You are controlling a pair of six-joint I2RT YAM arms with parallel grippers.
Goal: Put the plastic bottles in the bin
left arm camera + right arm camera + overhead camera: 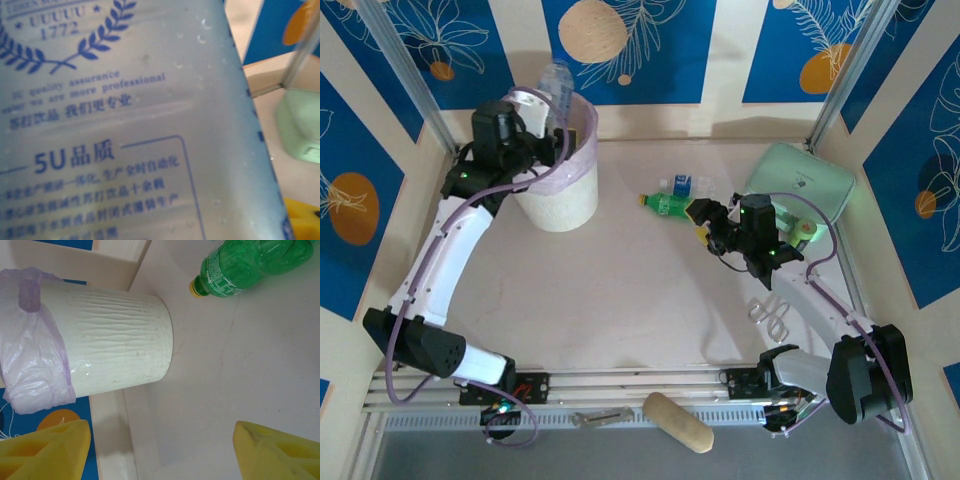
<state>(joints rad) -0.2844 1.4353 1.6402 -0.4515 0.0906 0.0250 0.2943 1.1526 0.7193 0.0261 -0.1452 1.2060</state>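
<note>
My left gripper [546, 112] is over the rim of the cream-white bin [563, 200] and is shut on a clear plastic bottle [557, 82], which stands up above the pink bag. The bottle's blue-printed label [115, 130] is pressed close to the left wrist camera, with a yellow pad [301, 220] at its lower right. A green bottle [667, 204] and a clear blue-labelled bottle [688, 184] lie on the table right of the bin. My right gripper [706, 222] hovers open just beside them. Its yellow fingertips [280, 452] are wide apart with nothing between; the green bottle [250, 264] and bin [105, 337] lie ahead.
A mint-green zip pouch [800, 180] lies at the back right, also in the left wrist view [300, 125]. A metal scissor-like tool [772, 312] rests by the right arm. A tan oblong object [677, 421] sits on the front rail.
</note>
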